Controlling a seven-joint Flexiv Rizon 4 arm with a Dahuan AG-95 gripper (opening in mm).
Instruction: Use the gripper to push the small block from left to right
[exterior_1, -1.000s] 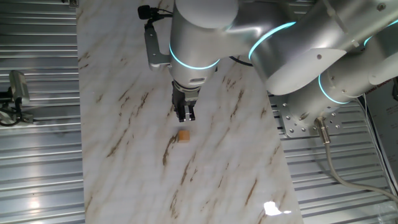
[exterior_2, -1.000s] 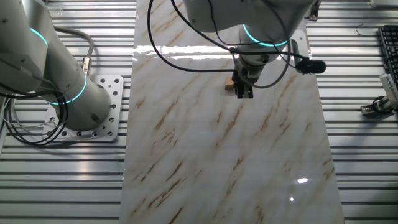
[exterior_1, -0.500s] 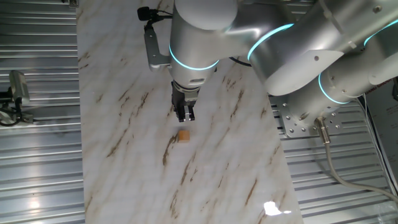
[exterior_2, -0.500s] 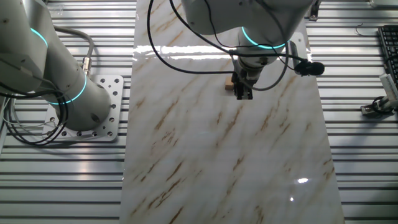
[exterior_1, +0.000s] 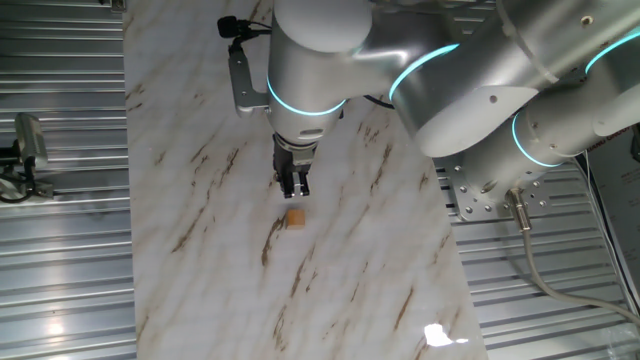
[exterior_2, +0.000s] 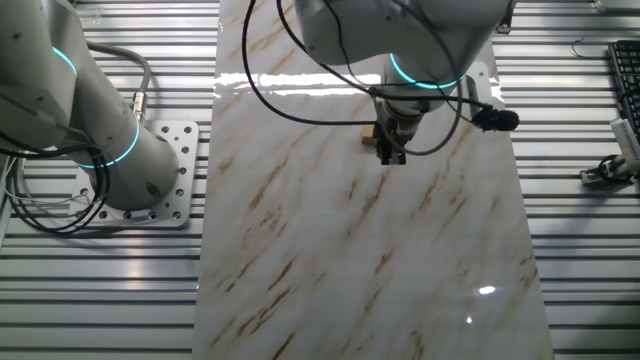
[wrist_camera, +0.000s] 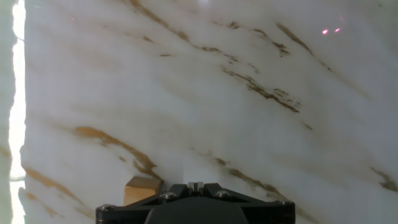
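Observation:
The small block is a tiny orange-tan cube on the marble slab. My gripper hangs just beyond it, fingers together, tip low over the slab with a small gap to the block. In the other fixed view the block peeks out at the left of the gripper. In the hand view the block lies at the lower left, right beside the shut gripper, whose tip is in view at the bottom edge.
The slab lies on a ribbed metal table. The arm's bolted base plate stands at the slab's side, also in the other fixed view. A small clamp-like device and a keyboard sit off the slab.
The gripper and wrist have come down slightly. The block has not moved.

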